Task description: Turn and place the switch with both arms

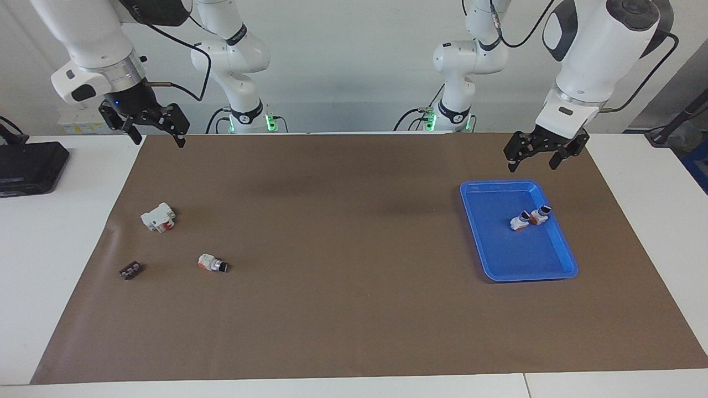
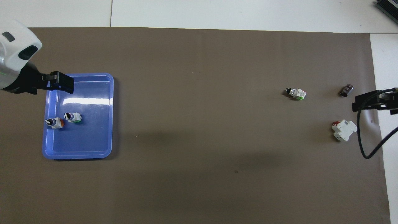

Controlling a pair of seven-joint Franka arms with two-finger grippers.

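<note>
A switch [image 1: 213, 263] with a white body, green and orange-red base and black knob lies on its side on the brown mat toward the right arm's end; it also shows in the overhead view [image 2: 296, 93]. Two more switches [image 1: 531, 217] stand in a blue tray [image 1: 498, 249] toward the left arm's end, also seen from overhead [image 2: 63, 119]. My left gripper [image 1: 532, 162] hangs open and empty in the air by the tray's rim. My right gripper [image 1: 157, 138] hangs open and empty over the mat's corner, well apart from the lone switch.
A larger white block with a red part [image 1: 159, 216] and a small dark brown piece [image 1: 130, 270] lie on the mat near the lone switch. A black device [image 1: 30, 166] sits on the white table beside the mat at the right arm's end.
</note>
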